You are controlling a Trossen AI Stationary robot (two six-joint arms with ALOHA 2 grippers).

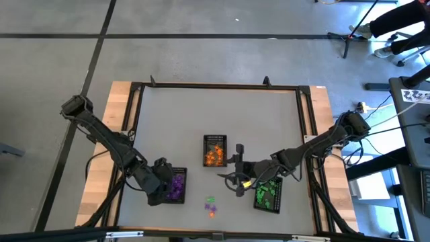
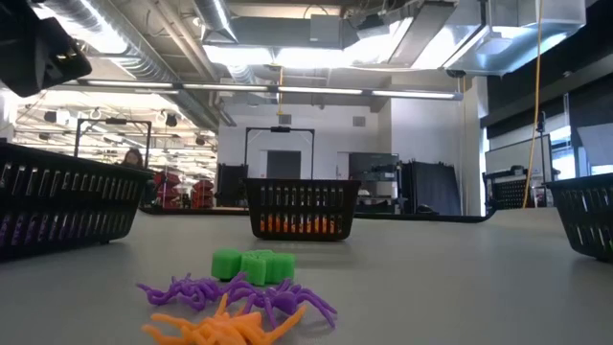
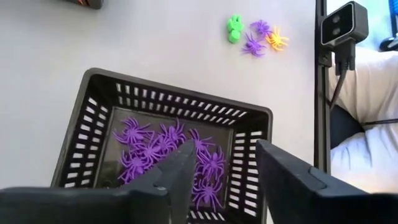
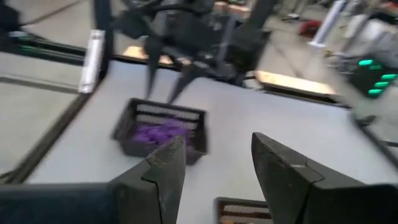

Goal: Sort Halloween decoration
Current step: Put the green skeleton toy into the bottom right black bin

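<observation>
From above, my left claw (image 1: 163, 183) hangs over the purple tray (image 1: 176, 186) at lower left, my right claw (image 1: 236, 176) low centre between the orange tray (image 1: 215, 150) and green tray (image 1: 268, 194); loose trinkets (image 1: 211, 207) lie at bottom centre.

At table level, a green piece (image 2: 252, 264), purple spiders (image 2: 239, 295) and an orange spider (image 2: 222, 328) cluster at lower centre.

Through my left wrist, my fingers (image 3: 180, 177) stand released, empty, above purple spiders in the tray (image 3: 90, 118).

Through my right wrist, my fingers (image 4: 168, 165) are parted, holding nothing.

Two dark jointed arms, black angular fingers (image 3: 180, 177), black cabling
</observation>
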